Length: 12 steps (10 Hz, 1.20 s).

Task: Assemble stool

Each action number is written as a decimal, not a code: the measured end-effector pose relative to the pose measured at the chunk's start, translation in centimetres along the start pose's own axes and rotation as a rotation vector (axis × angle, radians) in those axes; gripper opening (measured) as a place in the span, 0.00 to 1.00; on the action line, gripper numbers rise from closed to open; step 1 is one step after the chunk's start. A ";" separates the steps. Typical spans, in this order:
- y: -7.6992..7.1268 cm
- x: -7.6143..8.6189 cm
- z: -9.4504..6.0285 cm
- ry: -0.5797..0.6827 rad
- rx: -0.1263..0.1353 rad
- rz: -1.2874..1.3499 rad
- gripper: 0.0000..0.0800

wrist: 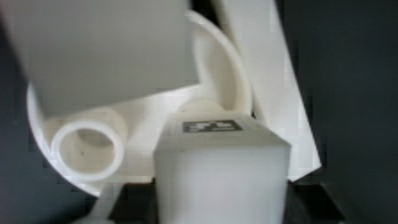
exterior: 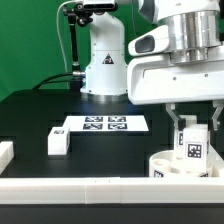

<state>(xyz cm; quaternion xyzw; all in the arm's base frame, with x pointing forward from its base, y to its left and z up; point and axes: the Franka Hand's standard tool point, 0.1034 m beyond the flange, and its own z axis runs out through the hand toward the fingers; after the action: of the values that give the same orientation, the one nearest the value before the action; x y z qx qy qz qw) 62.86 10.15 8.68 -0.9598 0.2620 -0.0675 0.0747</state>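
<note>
Gripping a white stool leg [exterior: 193, 146] between its two fingers, the tool [exterior: 192, 128] is closed on that part and holds it upright, with one black-and-white tag facing the exterior camera. In the wrist view the same leg [wrist: 222, 170] fills the space at the tool [wrist: 214, 118], a tag on its side toward the far end, with a black fingertip of about the same width on each side. Directly beneath the tool sits the round white seat [exterior: 168, 163], with the leg's lower end down at its upper face; whether the two actually touch cannot be told. The wrist view shows the seat [wrist: 71, 122] just beside the held leg, with a round socket [wrist: 86, 148] open right next to it. Well away from the tool, toward the exterior view's left, a second leg [exterior: 57, 143] lies loose on the black tabletop [exterior: 40, 110]. Between that leg and the tool, and farther back, lies the marker board [exterior: 105, 124]. Farther out, at the exterior view's left edge, is another white piece [exterior: 5, 152], cut off by the frame. A long white rail [exterior: 100, 188] borders the tabletop's near side.
</note>
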 end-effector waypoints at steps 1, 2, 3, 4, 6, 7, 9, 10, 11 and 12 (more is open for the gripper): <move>-0.1 0.0 0.0 -0.004 0.014 0.110 0.42; -0.4 -0.2 0.0 -0.014 0.026 0.227 0.42; -0.7 -0.4 0.1 -0.023 0.035 0.333 0.42; -0.9 -0.6 0.1 -0.033 0.045 0.444 0.42; -1.2 -0.8 0.2 -0.054 0.070 0.661 0.42; -1.3 -0.9 0.2 -0.064 0.076 0.736 0.41; -1.3 -0.8 0.1 -0.087 0.091 0.904 0.39; -1.4 -0.8 0.1 -0.096 0.092 0.979 0.38; -1.5 -0.9 0.1 -0.099 0.092 1.022 0.38; -1.6 -0.9 0.1 -0.105 0.094 1.073 0.36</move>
<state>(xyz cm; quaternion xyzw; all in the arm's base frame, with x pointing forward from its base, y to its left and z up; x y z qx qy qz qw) 62.87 12.01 8.82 -0.6889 0.7081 0.0165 0.1545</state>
